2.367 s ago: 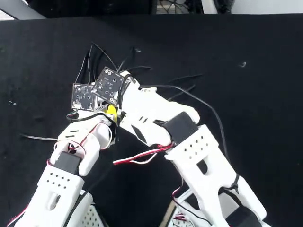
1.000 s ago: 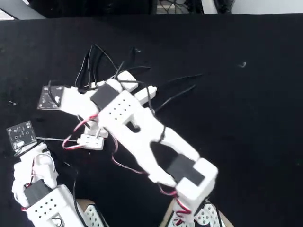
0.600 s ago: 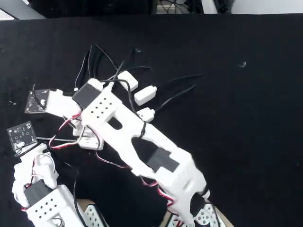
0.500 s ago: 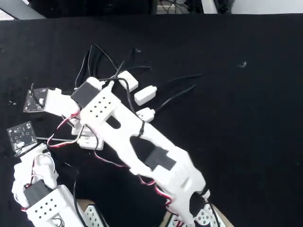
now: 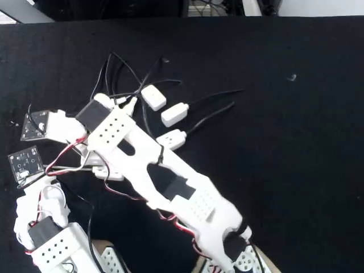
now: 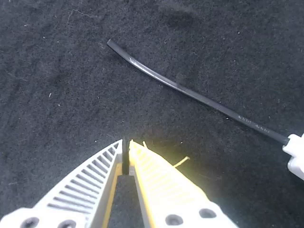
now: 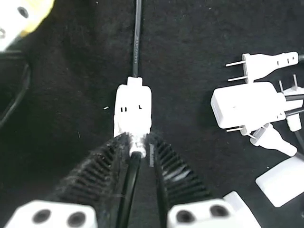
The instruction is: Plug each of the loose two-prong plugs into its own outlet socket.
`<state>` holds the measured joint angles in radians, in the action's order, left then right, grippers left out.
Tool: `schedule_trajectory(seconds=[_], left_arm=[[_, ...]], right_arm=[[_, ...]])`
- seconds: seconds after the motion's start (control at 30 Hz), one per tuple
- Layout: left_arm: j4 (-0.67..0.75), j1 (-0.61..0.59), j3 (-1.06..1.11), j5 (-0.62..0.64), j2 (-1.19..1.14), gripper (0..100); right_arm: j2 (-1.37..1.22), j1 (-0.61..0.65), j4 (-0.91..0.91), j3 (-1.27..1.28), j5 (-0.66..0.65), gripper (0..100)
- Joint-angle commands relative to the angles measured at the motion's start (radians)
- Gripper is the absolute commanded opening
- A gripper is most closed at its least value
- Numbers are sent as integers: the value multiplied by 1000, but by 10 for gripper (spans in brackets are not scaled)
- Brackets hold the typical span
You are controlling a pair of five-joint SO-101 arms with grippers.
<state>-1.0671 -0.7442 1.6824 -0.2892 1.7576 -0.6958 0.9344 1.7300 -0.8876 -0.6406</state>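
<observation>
The socket (image 7: 133, 111) lies in the left half of the table (image 5: 296, 170), partly under the right arm. The right gripper (image 7: 135, 142) pinches a plug at its near end, and a dark cable runs back between the fingers. Just beside it, toward the middle, three outlet sockets lie in a row: far socket (image 5: 153, 96), middle socket (image 5: 174, 114) and near socket (image 5: 170, 139). Their cables trail mostly to the right. The left gripper (image 6: 126, 142) sits at the near-left corner, fingers together on nothing, close to a thin cable (image 6: 190, 90). The right half and the far strip are open cloth. In the last half second the right arm swung slightly further toward the left edge, baring more of the near socket. The left arm and the sockets kept their places.
</observation>
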Motion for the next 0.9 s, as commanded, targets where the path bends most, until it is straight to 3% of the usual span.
schedule_trajectory(seconds=[0.0, 0.87], left_arm=[[-3, -8, 19, -6, 14, 30], [-3, -10, 19, -6, 12, 30]], right_arm=[[1, 17, 31, -28, -6, 11], [-1, -9, 31, 10, -32, 11]])
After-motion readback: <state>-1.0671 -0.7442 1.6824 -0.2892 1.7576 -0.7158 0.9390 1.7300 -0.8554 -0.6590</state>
